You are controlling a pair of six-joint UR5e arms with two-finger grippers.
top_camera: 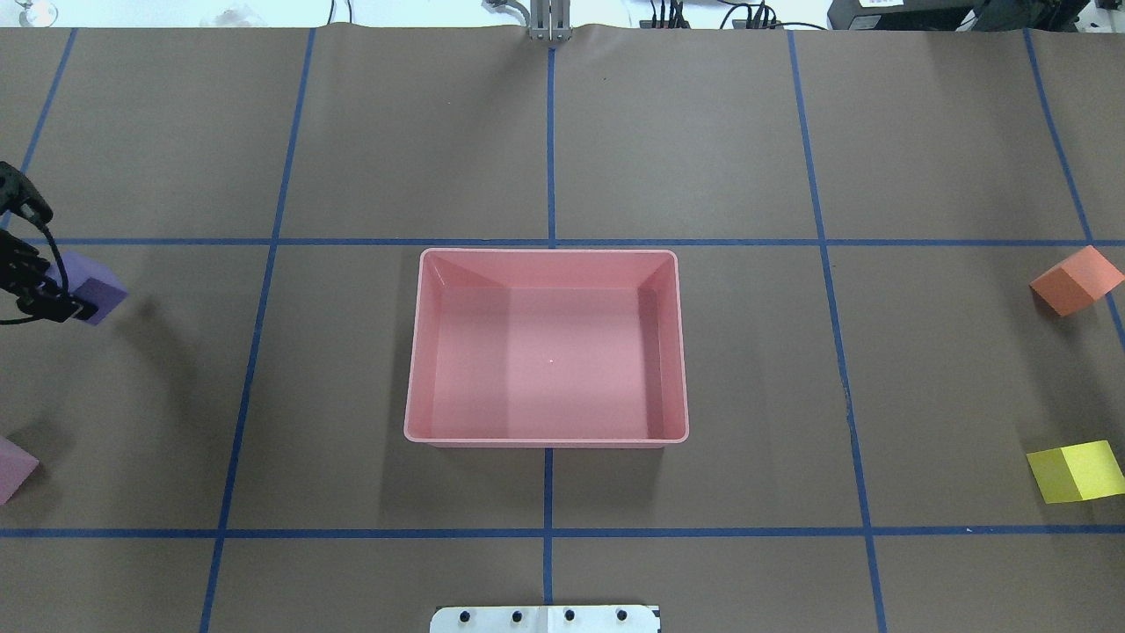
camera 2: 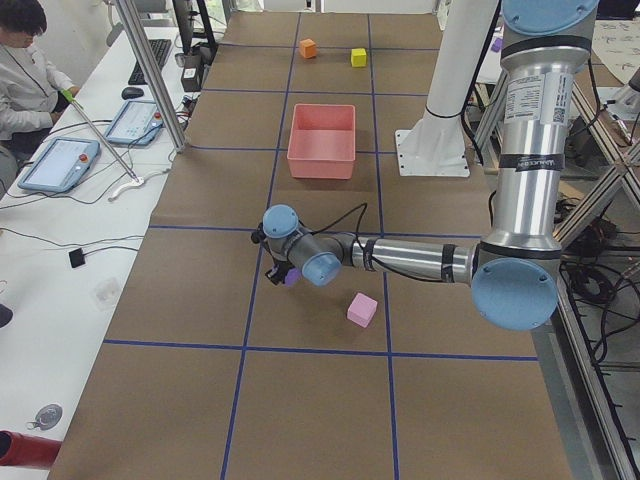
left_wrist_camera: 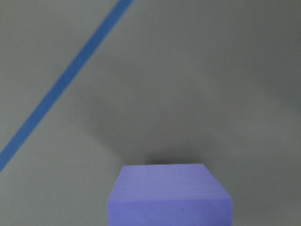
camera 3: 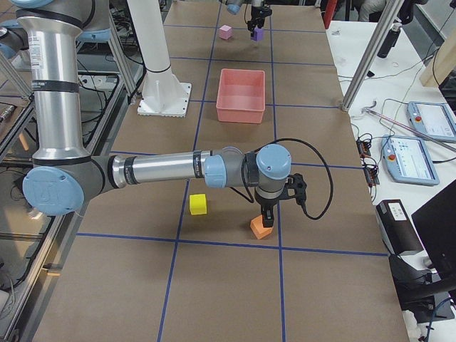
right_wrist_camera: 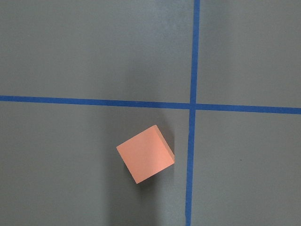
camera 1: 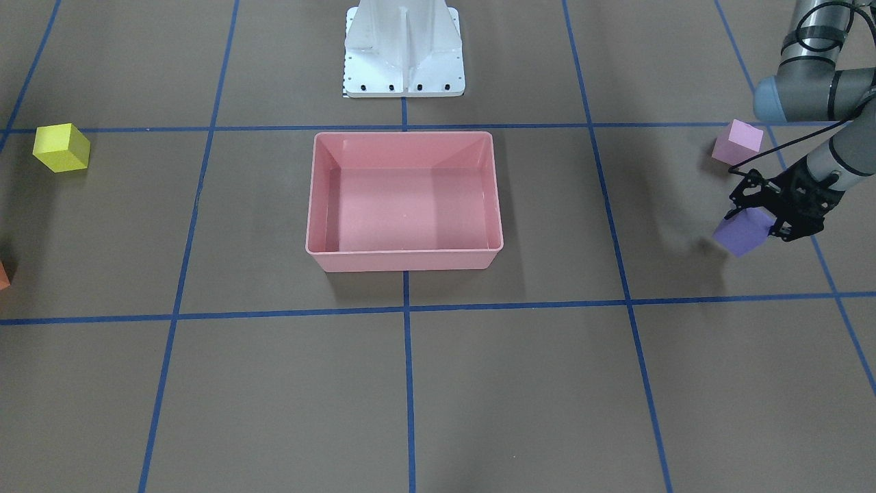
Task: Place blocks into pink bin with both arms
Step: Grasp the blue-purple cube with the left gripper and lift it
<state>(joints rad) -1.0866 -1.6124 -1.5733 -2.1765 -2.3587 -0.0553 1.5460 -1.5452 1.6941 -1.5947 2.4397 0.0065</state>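
The pink bin [camera 1: 404,260] stands empty at the table's middle; it also shows from overhead [top_camera: 413,352]. My left gripper [camera 1: 761,219] is shut on the purple block [camera 1: 742,231] and holds it a little above the table, far to the bin's side. The light pink block [camera 1: 738,142] lies just behind it. My right gripper [camera 3: 265,214] hangs right over the orange block [right_wrist_camera: 146,154], which rests on the table; that gripper is open. The yellow block [top_camera: 1077,471] lies near the orange one [top_camera: 1074,280].
The white robot base [camera 1: 404,51] stands behind the bin. Blue tape lines grid the brown table. A person [camera 2: 25,70] sits at a side bench with tablets beyond the table's edge opposite the robot base.
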